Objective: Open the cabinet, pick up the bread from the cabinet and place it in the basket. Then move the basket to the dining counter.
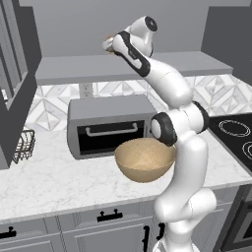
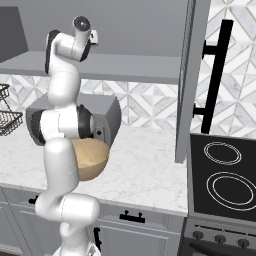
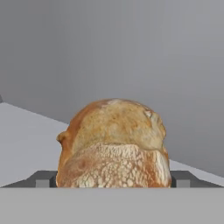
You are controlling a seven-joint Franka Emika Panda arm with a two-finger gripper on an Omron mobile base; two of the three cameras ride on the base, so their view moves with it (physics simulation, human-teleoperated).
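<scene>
Bread, golden-brown and crusty with a floury cracked lower face, sits closest to the hand camera, between the two dark fingertips of the claw, one tip on each side of it. Those tips stand spread wide around the roll; whether they press on it cannot be told. Beneath the bread runs the plain grey shelf of the cabinet, with the cabinet's grey back wall behind it. From the left base view the bread shows as a small brown lump at the end of the raised arm, at the claw, just above the shelf's front edge. Left of the bread hangs one open cabinet door; in the right base view another open door with a black bar handle stands well to the bread's right. Below the bread, under the shelf, a grey microwave rests on the marble desk, and the round tan basket sits just in front of it, beside the arm's elbow. Farther left of the bread and lower down is a dark wire basket; lower right lies a black cooktop.
</scene>
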